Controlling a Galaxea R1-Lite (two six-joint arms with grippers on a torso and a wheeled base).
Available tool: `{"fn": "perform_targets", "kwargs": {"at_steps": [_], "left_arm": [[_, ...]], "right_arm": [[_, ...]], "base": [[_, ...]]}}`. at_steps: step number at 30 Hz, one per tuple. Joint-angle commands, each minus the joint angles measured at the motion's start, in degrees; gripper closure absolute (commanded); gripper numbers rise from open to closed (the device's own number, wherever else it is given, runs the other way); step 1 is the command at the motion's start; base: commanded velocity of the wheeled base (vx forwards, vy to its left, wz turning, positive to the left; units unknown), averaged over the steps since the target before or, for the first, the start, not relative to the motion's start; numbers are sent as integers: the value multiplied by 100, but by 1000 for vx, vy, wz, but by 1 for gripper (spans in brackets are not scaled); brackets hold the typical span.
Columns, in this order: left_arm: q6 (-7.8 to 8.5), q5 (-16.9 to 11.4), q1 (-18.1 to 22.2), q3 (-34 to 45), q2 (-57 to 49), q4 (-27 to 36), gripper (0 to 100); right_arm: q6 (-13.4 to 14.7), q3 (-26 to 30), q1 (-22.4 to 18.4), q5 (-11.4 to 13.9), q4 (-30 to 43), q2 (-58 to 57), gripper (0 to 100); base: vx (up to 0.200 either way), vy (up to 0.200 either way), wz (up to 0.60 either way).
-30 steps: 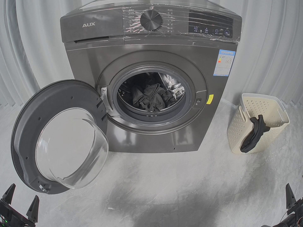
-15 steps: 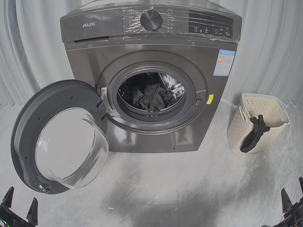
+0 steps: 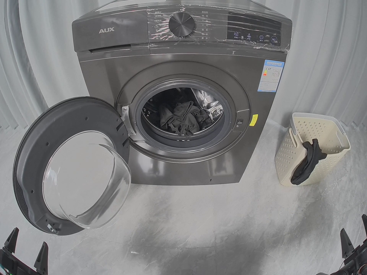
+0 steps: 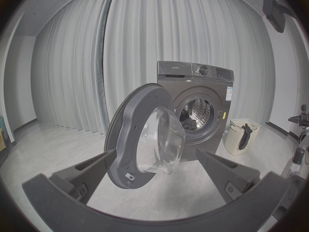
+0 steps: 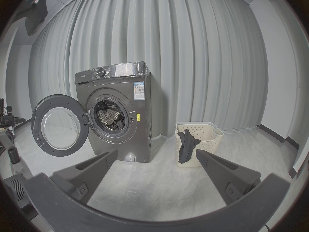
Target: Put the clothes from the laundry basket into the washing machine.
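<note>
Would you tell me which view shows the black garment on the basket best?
The head view: the garment is largest there, draped over the basket rim and down its outer wall. The right wrist view shows it whole but smaller; the left wrist view, tiny and far off.

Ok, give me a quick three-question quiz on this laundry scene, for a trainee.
1. True or false: the door of the washing machine stands open.
2. The dark garment at the laundry basket is: A, lying on the floor; B, draped over the rim; C, held by an arm.
3. Fill in: the left gripper and right gripper are both ___.
Key: 1 true; 2 B; 3 open.
</note>
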Motion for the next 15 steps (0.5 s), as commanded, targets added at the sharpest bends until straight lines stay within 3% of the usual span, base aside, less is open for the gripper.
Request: {"fn": "perform_targets", "kwargs": {"at_steps": [1, 15], "left_arm": [[-29, 6, 1, 92, -73, -1, 0], [-46, 15, 1, 92, -73, -1, 0]], "right_arm": [[0, 101, 2, -2, -2, -71, 0], [-9, 101, 2, -2, -2, -71, 0]], "base": [[0, -200, 0], [0, -200, 0]]}}
